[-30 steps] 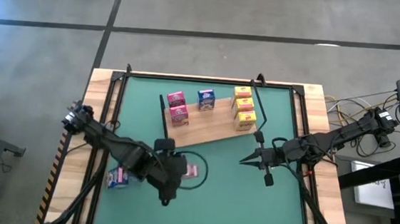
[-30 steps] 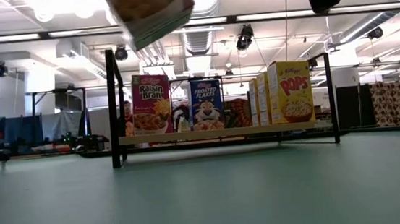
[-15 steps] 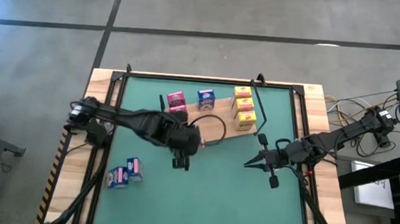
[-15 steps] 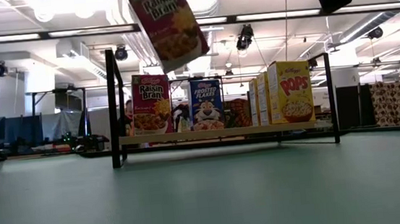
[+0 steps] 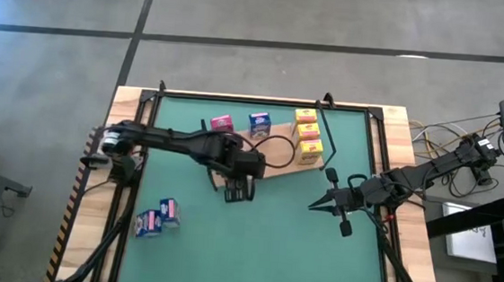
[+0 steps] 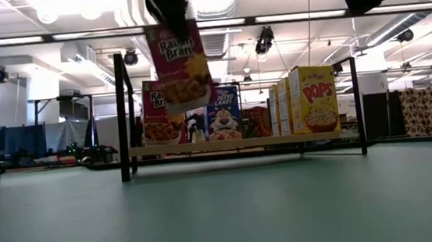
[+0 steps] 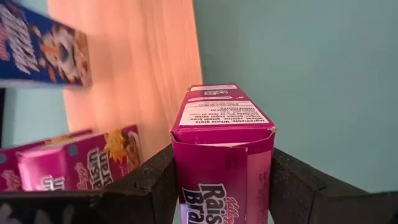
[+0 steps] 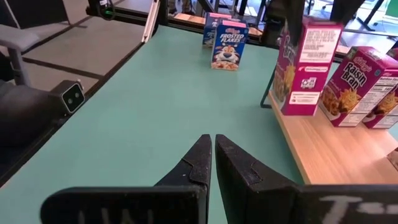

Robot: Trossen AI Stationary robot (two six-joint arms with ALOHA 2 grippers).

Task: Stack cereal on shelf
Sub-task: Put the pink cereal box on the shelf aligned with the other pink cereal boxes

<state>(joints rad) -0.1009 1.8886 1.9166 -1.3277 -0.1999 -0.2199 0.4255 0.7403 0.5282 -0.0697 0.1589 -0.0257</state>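
Left gripper: the left gripper is clamped on a pink cereal box, one dark finger on each side wall; in the high view it sits just left of frame centre, at the near edge of the shelf.
Held box: upright, top flap up, brand face outward. In the low view it hangs near the top centre of the frame, above the board and in front of the pink boxes already there. Holding it by the side walls likely keeps its base free to set down flat.
Box relative to gripper: squarely between the fingers, its top standing proud of them.
Shelf: a light wooden board with black wire end frames, lying at a slant in the upper middle of the high view.
Cereal on shelf: pink boxes toward the left end, one blue box in the middle, three yellow boxes in a row at the right end. The colours seem grouped, so the carried pink box probably belongs beside the other pink ones.
Cereal still off the shelf: two blue boxes on the green table, lower left of the high view, well apart from the board.
Right gripper: the right gripper has its fingers pressed together and holds nothing; it waits right of centre, clear of the shelf.
Stage, as a judgement: transport nearly done, lowering and release remain.
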